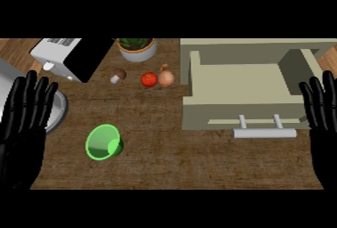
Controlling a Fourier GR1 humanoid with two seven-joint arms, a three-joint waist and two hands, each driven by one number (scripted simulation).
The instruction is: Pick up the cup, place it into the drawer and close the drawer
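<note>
A green cup (104,142) lies on its side on the brown counter, lower left of centre, its mouth facing the view. The beige drawer (240,84) stands pulled open at the right, nothing inside it, with a pale handle (264,132) at its front. My left hand (25,120) shows at the left edge, fingers straight and up, a short way left of the cup. At the right edge my right hand (322,116) stands the same way, beside the drawer's right wall. Neither hand touches anything.
At the back sit a mushroom (118,75), a tomato (149,79) and an onion (166,78). A potted plant (137,47) and a white and black appliance (69,57) stand behind them. A grey round rim (58,111) shows by the left hand.
</note>
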